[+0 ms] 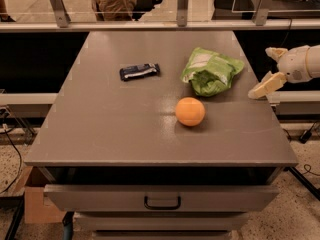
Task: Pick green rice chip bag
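The green rice chip bag (211, 72) is a crumpled, puffy light-green bag with white patches. It lies on the right rear part of the grey table top (110, 119). My gripper (262, 73) comes in from the right edge of the view, just right of the bag and apart from it, over the table's right edge. Its two cream fingers are spread, one up near the wrist and one (265, 85) angled down toward the table. It is open and holds nothing.
An orange ball (190, 111) sits just in front of the bag. A small dark wrapped bar (139, 72) lies to the left. A drawer with a handle (162, 202) is below the front edge. A railing (150, 26) runs behind the table.
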### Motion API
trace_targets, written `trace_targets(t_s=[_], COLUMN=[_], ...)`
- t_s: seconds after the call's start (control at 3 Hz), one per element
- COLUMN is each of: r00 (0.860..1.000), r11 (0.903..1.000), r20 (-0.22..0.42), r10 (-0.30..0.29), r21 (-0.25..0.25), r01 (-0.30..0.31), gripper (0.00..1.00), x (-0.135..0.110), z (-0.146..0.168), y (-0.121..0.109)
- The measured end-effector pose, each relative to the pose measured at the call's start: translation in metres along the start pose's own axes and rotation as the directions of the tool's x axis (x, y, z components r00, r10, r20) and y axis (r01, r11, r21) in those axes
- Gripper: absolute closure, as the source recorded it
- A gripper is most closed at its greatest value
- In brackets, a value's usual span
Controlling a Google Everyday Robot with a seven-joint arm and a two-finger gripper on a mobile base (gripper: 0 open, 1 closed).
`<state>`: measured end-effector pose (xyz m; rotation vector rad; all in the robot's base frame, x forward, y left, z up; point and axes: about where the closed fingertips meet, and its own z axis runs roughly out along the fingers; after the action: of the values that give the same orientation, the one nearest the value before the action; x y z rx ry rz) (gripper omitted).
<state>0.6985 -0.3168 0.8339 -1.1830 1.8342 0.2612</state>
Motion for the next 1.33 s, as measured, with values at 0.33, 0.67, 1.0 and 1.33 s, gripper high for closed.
trace_targets(t_s=[0.33,0.67,1.0,1.33], r00=[1.000,0.997,0.988,0.993], r11=[1.0000,0.9984,0.9903,0.9958], r20=[0.000,0.061,0.115,0.105], r10=[0.000,-0.054,-0.101,-0.057], r21=[0.000,-0.016,-0.083,-0.065], r01=[0.000,0.055,0.111,0.064], gripper=[0.00,0.00,0.00,0.00], x=[0.000,-0.032,-0.063,-0.059], z=[0.000,-0.009,0.007,0.008], y=[0.000,0.023,0.062,0.059])
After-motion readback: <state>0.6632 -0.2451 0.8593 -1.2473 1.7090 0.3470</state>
